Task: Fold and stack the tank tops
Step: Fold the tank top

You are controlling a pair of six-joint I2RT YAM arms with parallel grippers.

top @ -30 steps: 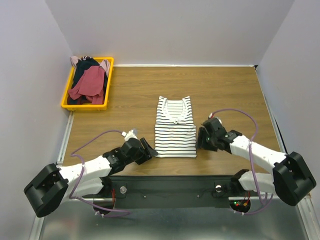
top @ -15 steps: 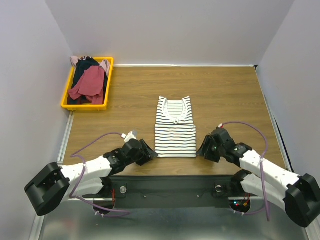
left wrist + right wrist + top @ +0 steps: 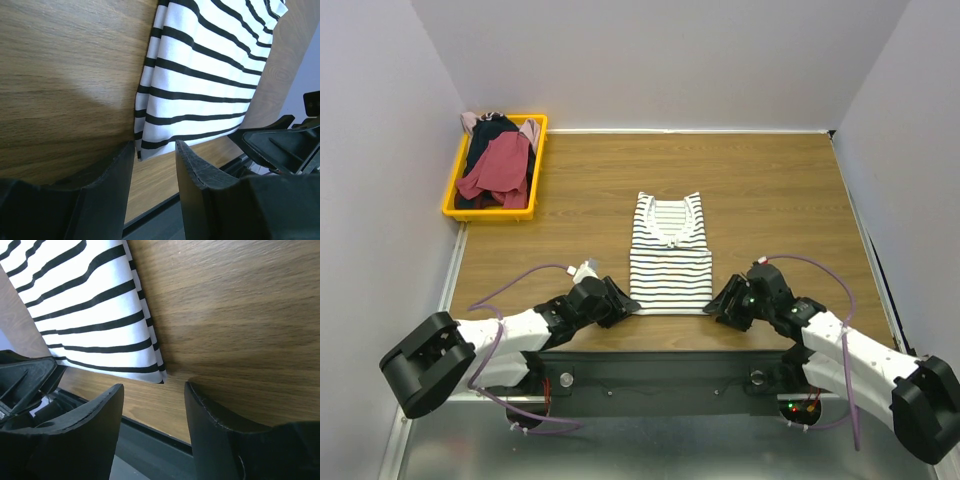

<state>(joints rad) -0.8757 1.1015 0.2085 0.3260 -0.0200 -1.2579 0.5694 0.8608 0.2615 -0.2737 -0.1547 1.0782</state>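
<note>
Your left gripper (image 3: 154, 149) and right gripper (image 3: 154, 390) both stand with jaws apart, gripping nothing; the striped tank top (image 3: 670, 262) lies between them, a near corner just ahead of each.

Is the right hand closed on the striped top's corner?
No: the right hand is open, the striped top's corner lying untouched ahead of it.

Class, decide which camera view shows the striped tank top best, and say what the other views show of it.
The top external view: the whole striped tank top shows, folded on the table. The left wrist view catches only part of it, from the near left corner across; the right wrist view only part of it, from the near right corner across.
</note>
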